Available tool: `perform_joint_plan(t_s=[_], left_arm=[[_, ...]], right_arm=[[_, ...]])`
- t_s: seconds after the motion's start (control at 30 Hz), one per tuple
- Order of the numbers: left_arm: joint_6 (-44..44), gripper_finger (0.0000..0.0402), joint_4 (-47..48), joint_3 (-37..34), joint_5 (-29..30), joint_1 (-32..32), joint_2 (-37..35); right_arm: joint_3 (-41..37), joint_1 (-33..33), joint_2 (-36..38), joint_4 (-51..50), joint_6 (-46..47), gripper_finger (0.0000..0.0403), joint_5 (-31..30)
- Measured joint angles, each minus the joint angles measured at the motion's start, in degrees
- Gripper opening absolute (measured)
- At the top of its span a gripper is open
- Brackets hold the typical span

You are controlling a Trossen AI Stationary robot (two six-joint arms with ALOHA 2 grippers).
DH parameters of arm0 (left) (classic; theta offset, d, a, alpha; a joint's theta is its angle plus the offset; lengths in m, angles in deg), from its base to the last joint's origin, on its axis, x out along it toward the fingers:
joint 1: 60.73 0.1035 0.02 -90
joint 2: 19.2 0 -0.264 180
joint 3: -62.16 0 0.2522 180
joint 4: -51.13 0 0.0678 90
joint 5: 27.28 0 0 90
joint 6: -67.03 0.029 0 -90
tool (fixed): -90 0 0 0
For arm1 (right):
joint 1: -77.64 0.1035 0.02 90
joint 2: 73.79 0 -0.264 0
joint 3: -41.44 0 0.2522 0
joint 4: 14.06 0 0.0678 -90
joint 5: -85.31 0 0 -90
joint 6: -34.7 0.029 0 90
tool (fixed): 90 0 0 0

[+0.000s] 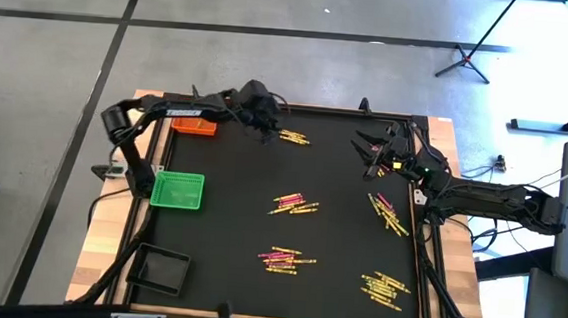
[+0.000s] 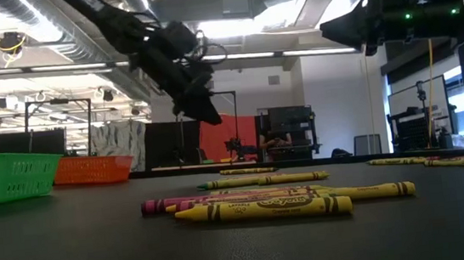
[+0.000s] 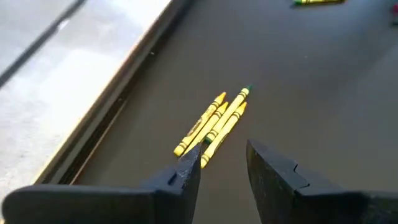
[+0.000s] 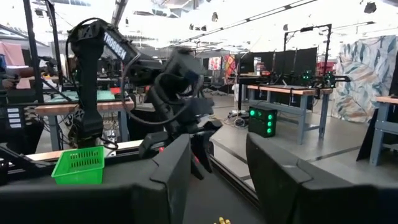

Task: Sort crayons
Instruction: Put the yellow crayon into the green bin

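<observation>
Crayons lie flat on the black mat in several small heaps: a yellow one [image 1: 294, 137] at the far side, mixed yellow and pink ones at the middle [image 1: 294, 204], near middle [image 1: 279, 259] and right, and a yellow one at the near right [image 1: 385, 286]. My left gripper [image 3: 224, 165] is open and hangs slanting down just above and short of the far yellow heap [image 3: 214, 121], touching nothing. My right gripper [image 4: 217, 168] is open and empty. It is raised over the mat's far right part [image 1: 375, 150] and points about level toward the left arm.
Three square trays line the mat's left side: orange [image 1: 194, 125] at the far end, green [image 1: 178, 190] in the middle, black [image 1: 159, 269] nearest. A raised frame [image 1: 421, 239] borders the mat. Bare mat lies between the heaps.
</observation>
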Motion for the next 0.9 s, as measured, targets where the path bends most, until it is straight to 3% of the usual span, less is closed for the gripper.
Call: perform_joint_plan(t_s=[0.13,0.37,0.9], left_arm=[[4.15,0.0112,7.43,6.21,-1.66,0.21,5.45],[10.08,0.0112,9.58,12.92,-1.01,2.12,12.95],[20.98,0.0112,2.81,14.08,-5.95,6.19,19.63]], right_arm=[[0.0,0.0,-0.02,-0.04,-0.06,0.0155,0.0],[0.0,0.0,-0.01,-0.58,-0.06,0.0154,0.0],[0.0,0.0,-0.02,-1.09,-0.08,0.0154,-1.07]])
